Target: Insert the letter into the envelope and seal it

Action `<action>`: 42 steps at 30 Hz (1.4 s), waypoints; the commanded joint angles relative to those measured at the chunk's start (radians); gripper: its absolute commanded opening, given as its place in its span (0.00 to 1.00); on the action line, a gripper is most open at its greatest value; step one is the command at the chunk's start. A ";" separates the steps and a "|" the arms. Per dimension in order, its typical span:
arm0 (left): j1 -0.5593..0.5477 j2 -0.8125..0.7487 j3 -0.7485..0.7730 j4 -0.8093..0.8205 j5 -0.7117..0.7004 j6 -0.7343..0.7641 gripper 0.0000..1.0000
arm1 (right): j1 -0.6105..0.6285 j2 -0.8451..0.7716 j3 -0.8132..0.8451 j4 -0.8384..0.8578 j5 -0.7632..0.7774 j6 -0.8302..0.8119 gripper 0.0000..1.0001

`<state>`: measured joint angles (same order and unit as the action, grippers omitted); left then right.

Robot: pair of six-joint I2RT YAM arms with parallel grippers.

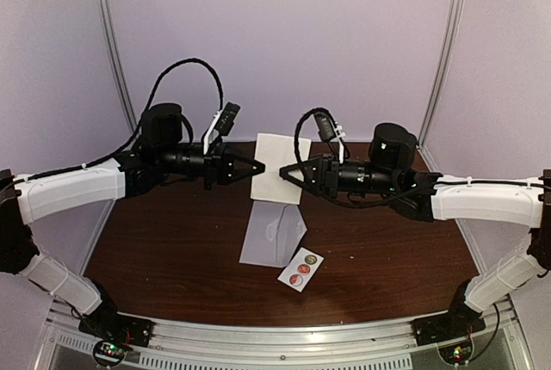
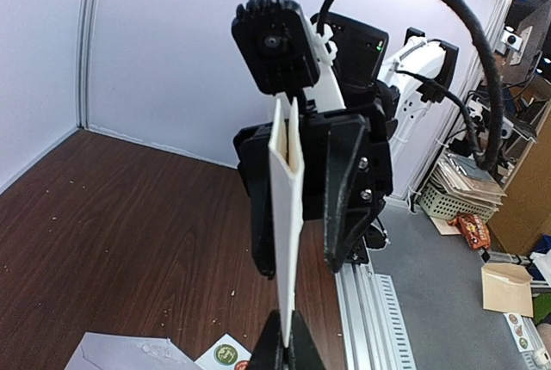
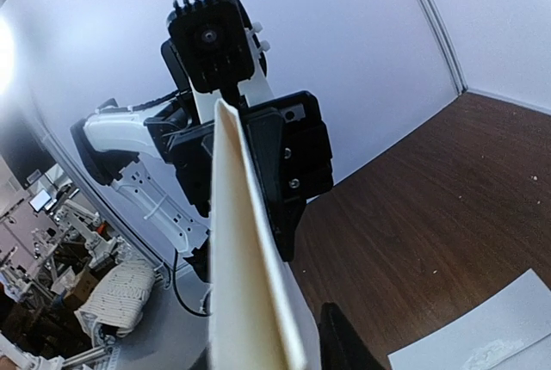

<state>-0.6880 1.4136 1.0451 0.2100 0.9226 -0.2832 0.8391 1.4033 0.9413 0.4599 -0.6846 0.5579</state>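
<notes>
My left pincer (image 1: 261,166) is clamped tight on one edge of the letter (image 1: 284,148), holding it in the air above the counter (image 1: 172,258). My right pincer (image 1: 286,172) stands partly open astride the opposite edge. The envelope (image 1: 273,234) lies flat on the counter underneath, just beside a sticker strip (image 1: 300,268)

Envelope (image 2: 120,354) and sticker strip (image 2: 225,354) are cut off by left wrist view's bottom edge; sticker print probably unreadable.
</notes>
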 commanded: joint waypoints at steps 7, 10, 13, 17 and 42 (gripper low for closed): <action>0.005 -0.017 -0.008 0.032 -0.029 0.002 0.00 | 0.006 0.001 0.013 -0.003 0.042 0.015 0.00; 0.004 -0.029 -0.011 0.010 -0.100 0.011 0.15 | 0.000 -0.015 0.035 -0.112 0.121 -0.003 0.00; 0.004 -0.038 -0.013 -0.023 -0.198 0.016 0.41 | -0.021 -0.041 0.043 -0.219 0.194 0.003 0.00; 0.006 -0.030 0.002 -0.114 -0.383 0.024 0.59 | -0.063 -0.069 0.058 -0.384 0.296 0.076 0.00; 0.019 0.031 -0.412 0.089 -0.651 -0.548 0.55 | -0.075 0.265 0.151 -0.631 0.355 0.345 0.00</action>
<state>-0.6739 1.4033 0.6468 0.1722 0.2481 -0.7666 0.7673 1.6367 1.0485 -0.1684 -0.3317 0.8894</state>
